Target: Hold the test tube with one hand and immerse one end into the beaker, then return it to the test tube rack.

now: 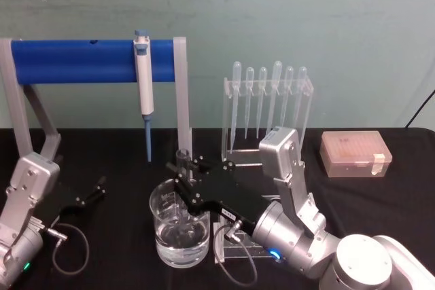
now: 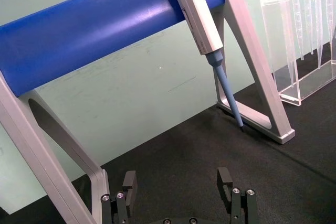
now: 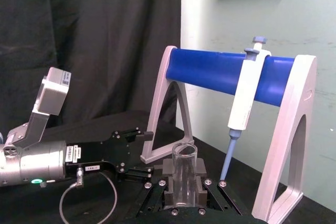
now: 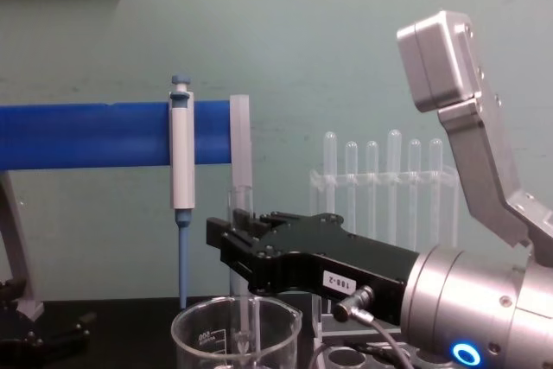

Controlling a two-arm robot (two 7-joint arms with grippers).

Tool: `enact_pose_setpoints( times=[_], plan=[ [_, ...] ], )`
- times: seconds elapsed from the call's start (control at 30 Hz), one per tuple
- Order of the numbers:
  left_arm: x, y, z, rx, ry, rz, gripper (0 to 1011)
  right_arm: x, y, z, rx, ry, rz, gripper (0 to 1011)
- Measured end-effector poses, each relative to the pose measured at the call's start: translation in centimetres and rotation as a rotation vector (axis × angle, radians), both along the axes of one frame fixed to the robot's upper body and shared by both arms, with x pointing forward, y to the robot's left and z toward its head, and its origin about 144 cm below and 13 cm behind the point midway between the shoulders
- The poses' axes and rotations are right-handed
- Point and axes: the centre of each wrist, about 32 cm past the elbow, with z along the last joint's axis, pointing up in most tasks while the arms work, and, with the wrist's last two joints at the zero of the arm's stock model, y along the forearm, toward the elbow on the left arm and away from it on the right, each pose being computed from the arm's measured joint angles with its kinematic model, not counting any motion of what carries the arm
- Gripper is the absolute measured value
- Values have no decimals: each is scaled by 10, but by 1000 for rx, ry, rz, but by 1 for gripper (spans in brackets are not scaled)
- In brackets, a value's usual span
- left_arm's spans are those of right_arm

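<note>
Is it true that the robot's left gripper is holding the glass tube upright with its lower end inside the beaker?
Not quite. The head view shows the right gripper, not the left, holding the test tube. The rest is correct: the tube stands upright with its lower end inside the beaker. The left gripper sits open off to the left, holding nothing.

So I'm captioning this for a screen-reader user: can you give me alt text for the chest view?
The right gripper holds a glass test tube upright, its lower end dipped inside the beaker below. Behind stand a blue bar with a hanging pipettor and a rack of pipettes; the left gripper sits low at the left edge.
</note>
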Motion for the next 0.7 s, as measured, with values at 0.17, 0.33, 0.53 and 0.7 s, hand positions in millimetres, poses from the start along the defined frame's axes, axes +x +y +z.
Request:
enact_pose_setpoints(
  times=[0.17,0.33,0.53,0.7],
  plan=[
    [0,0,0,0,0,0,1000,-2,0,-4,0,9,-1,225],
    [0,0,0,0,0,0,1000,-4,0,-6,0,12,3,225],
    [0,0,0,0,0,0,1000,-5,0,-8,-3,10,8,225],
    [0,0,0,0,0,0,1000,-5,1,-9,-5,11,11,225]
  ],
)
